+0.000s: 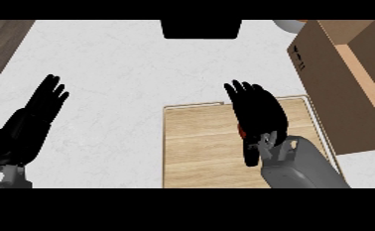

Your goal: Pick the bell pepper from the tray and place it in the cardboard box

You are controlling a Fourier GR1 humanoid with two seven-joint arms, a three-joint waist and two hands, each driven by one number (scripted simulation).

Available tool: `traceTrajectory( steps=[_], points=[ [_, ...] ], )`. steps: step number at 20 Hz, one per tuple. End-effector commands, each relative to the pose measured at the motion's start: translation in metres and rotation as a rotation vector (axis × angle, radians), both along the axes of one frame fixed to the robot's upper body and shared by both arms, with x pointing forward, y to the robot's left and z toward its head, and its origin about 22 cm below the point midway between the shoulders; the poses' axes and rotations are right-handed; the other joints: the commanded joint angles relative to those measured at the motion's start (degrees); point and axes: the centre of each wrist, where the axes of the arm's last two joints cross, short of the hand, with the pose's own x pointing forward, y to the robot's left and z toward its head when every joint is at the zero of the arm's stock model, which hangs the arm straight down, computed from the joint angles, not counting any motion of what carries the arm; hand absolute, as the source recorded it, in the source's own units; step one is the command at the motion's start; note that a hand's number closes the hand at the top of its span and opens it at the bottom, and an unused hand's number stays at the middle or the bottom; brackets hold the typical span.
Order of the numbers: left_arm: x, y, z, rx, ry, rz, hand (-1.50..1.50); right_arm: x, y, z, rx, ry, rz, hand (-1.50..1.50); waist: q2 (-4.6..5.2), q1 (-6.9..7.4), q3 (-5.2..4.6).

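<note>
Right robot hand (pixel 256 113) hovers over the wooden tray (pixel 198 145), fingers extended, grasping nothing. A red sliver beneath its palm is probably the bell pepper (pixel 241 133): likely light, smooth, best gripped across its body. Cardboard box (pixel 337 86) stands to its right; left robot hand (pixel 40 108) rests released.

A white, faintly marbled tabletop (pixel 124 61) fills most of the view, with a strip of dark wood along its far left edge. A light wooden tray (pixel 201 145) with a thin pale rim lies flat on it at lower centre-right, running off the bottom of the view. Just beside the tray's right edge stands an open cardboard box (pixel 330 71), reaching to the upper right corner. A black rectangular object (pixel 201 28) sits at the tabletop's far edge, top centre.
</note>
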Motion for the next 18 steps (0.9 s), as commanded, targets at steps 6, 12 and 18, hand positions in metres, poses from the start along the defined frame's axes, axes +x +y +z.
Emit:
traceTrajectory(
  steps=[6,12,18],
  points=[
    [0.003,0.004,0.008,0.006,-0.009,0.016,0.00,-0.002,0.001,-0.007,-0.089,0.027,-0.069,-1.50,-0.03,-0.16,0.00],
    [-0.007,-0.017,0.000,-0.003,0.009,0.009,0.00,-0.011,0.000,-0.034,-0.128,0.089,-0.053,-1.50,-0.04,-0.08,0.01],
    [0.006,0.011,0.007,-0.004,-0.012,0.007,0.00,0.008,-0.025,-0.043,-0.136,0.111,-0.077,-1.50,0.02,-0.11,0.01]
  ],
)
